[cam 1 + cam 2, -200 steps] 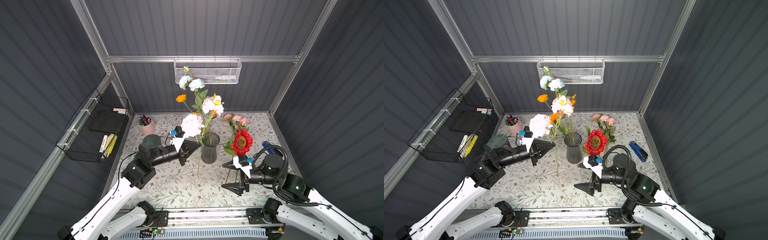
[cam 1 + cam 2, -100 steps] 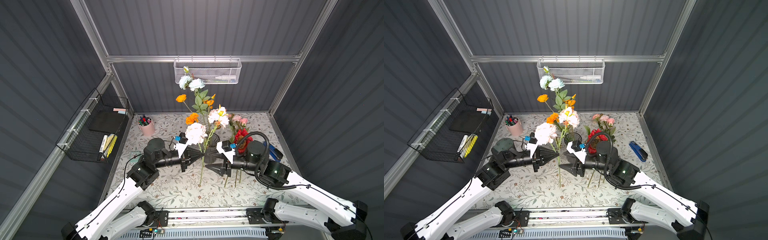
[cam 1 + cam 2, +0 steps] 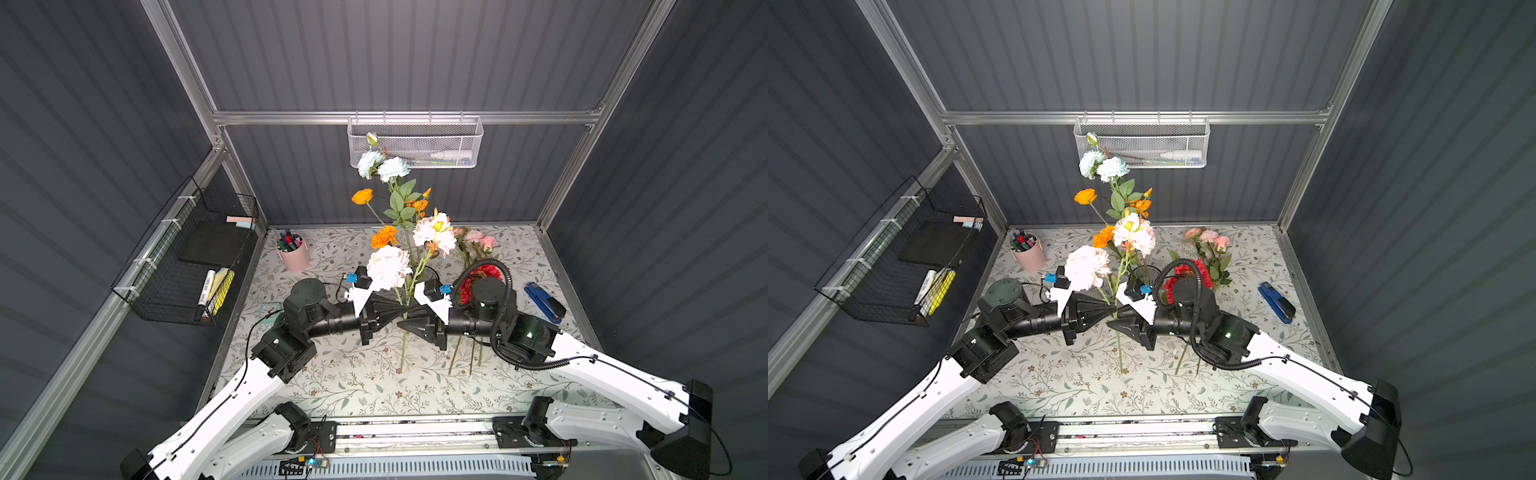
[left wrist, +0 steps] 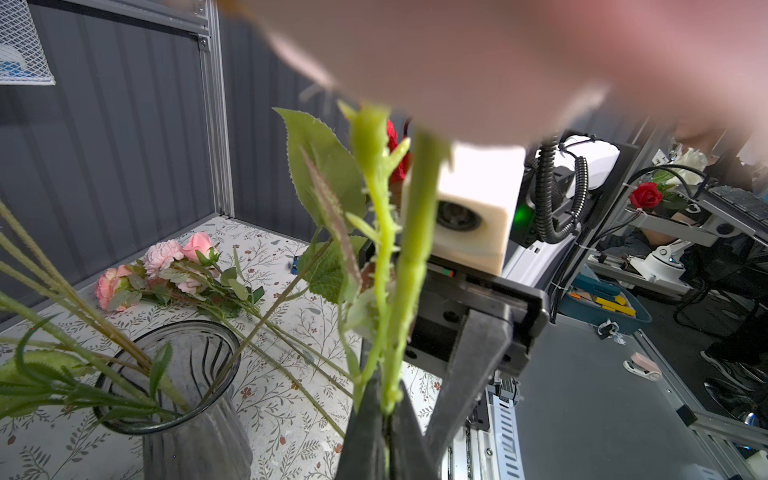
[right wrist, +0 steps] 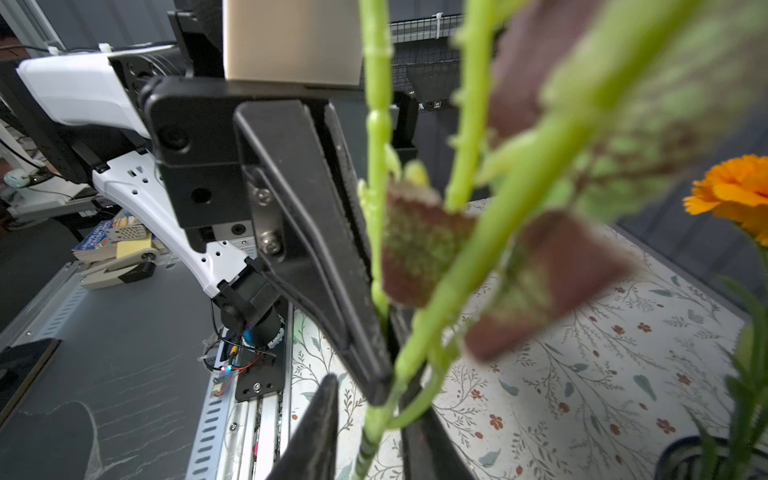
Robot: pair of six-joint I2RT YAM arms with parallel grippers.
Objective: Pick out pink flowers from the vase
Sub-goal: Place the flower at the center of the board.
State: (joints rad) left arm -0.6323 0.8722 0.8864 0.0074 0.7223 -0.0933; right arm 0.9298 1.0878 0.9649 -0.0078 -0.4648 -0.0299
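Left to right. A black wire basket hangs on the left wall, and a pink cup of pens stands at the rear left of the bench. The left arm reaches toward the centre. The left fingers are pressed together on the green stem of a pale pink spray, gripping it below the leaves. This spray carries two ruffled blooms: a large one just above the left wrist, and a second higher and further right. The spray is out of the vase and upright, with its lower end hanging near the bench in front of the vase; contact there cannot be judged. The vase, of smoky grey ribbed glass, stands mid-bench just behind both sets of fingers. It holds orange flowers and white-bluish carnations on tall stems. The right fingers meet the same stem from the opposite side, lower on it than the left fingers. In the right wrist view they stand apart, one on each side of the stem, with a gap showing. Behind the right arm lies a red bloom, partly hidden. More pink flowers lie on the bench at the rear right, heads near the back wall. A blue stapler lies at the far right
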